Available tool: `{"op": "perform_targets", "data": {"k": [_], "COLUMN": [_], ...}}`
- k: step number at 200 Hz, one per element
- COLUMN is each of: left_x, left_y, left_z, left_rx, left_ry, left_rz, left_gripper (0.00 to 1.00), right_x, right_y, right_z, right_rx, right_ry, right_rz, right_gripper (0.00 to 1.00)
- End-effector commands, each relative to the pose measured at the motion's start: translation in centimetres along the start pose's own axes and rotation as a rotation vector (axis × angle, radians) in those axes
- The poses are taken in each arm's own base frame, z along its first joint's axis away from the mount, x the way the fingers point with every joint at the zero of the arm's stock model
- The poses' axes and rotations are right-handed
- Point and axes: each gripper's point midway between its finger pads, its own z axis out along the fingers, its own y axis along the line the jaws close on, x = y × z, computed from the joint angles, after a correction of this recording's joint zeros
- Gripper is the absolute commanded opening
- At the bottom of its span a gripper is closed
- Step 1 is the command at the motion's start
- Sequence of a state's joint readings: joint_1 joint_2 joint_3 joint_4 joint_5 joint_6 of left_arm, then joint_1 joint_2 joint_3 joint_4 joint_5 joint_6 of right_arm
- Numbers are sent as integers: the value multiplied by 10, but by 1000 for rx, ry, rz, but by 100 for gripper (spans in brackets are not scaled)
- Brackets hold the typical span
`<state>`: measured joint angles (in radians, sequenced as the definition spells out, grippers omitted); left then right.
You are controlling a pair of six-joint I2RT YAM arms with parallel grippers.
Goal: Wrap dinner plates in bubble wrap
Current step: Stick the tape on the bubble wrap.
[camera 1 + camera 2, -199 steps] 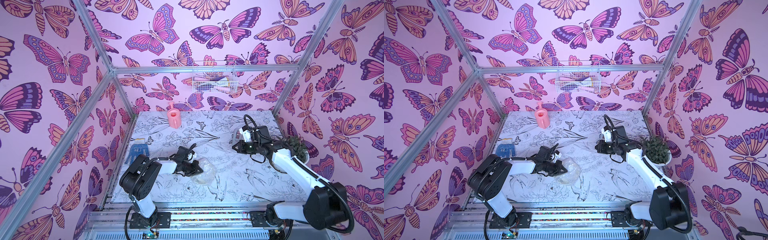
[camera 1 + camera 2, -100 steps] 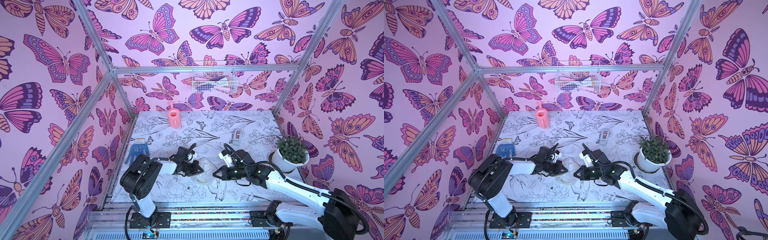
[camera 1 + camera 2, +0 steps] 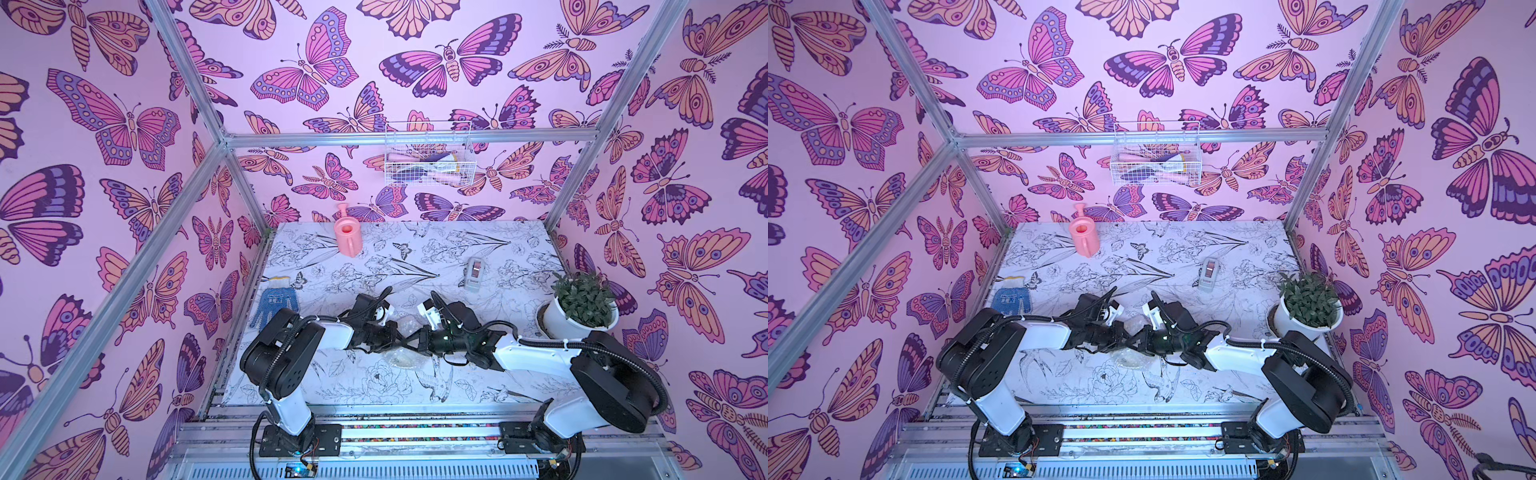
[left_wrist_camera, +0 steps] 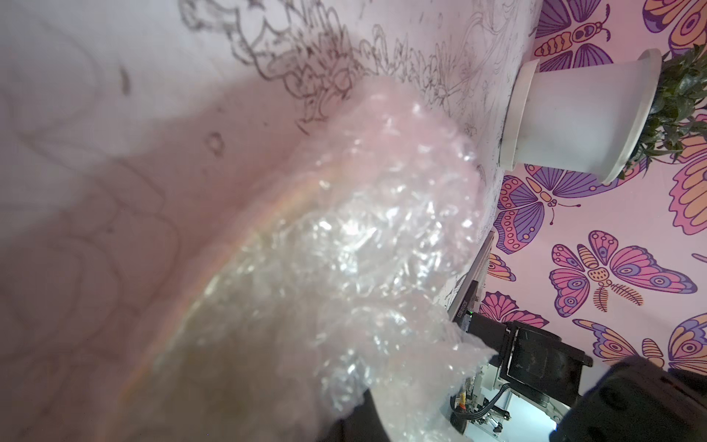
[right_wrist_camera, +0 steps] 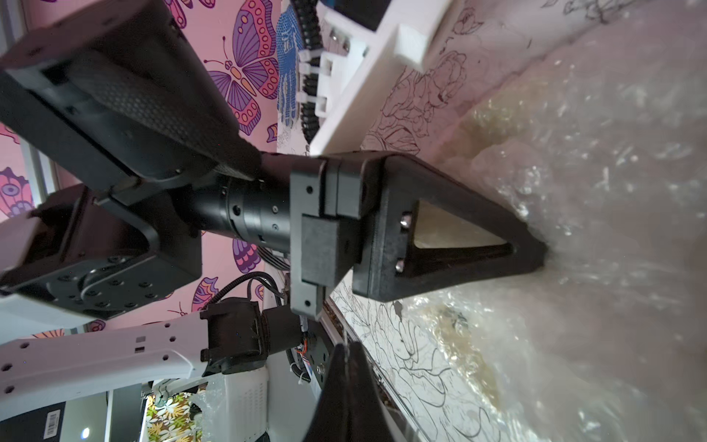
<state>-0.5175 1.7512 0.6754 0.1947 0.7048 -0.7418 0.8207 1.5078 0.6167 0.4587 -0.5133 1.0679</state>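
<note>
In both top views my two arms met low over the middle of the tabletop (image 3: pixel 490 245), nearer its front edge than its back. My left end effector (image 3: pixel 398 340) and right end effector (image 3: pixel 412 340) stood tip to tip, almost touching, over the crumpled bubble wrap (image 3: pixel 409 323). The plate (image 3: pixel 397 360) lay flat beneath the sheet, showing only as a pale cream patch through the plastic. The tape dispenser (image 3: pixel 473 274) sat well apart toward the back right corner.

From my left wrist, the bubble wrap (image 4: pixel 363 237) bunched up over the plate's curved rim, which showed as a blurred yellowish arc. The sheet ran to my dark fingers (image 4: pixel 355 421), whose tips the plastic hid.

From my right wrist, the left end effector's jaws were pressed together with their tip buried in the plastic and creases radiating from it. I judged that it was pinching a fold of the wrap. My right fingers (image 5: pixel 363 405) were pressed together too, with a thin strip of tape between them, just beside the wrap.

I judged the step in hand to be taping the folded sheet shut over the plate, which seemed only loosely covered. The next move called for pressing the tape onto the wrap and then spreading my right jaws while the left pinned its fold.
</note>
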Motion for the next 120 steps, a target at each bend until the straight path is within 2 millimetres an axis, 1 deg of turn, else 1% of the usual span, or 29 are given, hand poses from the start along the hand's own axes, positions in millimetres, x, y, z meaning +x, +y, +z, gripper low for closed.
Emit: {"op": "perform_targets", "data": {"k": [1, 22, 27, 28, 32, 66, 87, 120], "left_x": [55, 54, 54, 54, 54, 55, 55, 55], "left_y": [110, 109, 109, 109, 110, 109, 109, 110], "left_z": [0, 0, 0, 0, 0, 0, 0, 0], "left_rx": [-400, -400, -400, -400, -400, -401, -400, -402], "left_ry": [83, 79, 80, 80, 80, 79, 79, 79], "left_rz": [-201, -200, -201, -201, -201, -202, -203, -204], "left_gripper": [0, 0, 0, 0, 0, 0, 0, 0], "right_x": [-8, -16, -18, -17, -17, -25, -31, -40], "right_y": [0, -11, -9, -14, -20, -37, -49, -58], "right_z": [3, 6, 6, 8, 12, 22, 22, 14], "right_rx": [-22, -1, -7, 3, 14, 30, 64, 112], "right_ry": [-43, -73, -77, -72, -65, -78, -92, -111], "right_rz": [11, 13, 8, 15, 22, 43, 40, 15], "right_gripper": [0, 0, 0, 0, 0, 0, 0, 0]}}
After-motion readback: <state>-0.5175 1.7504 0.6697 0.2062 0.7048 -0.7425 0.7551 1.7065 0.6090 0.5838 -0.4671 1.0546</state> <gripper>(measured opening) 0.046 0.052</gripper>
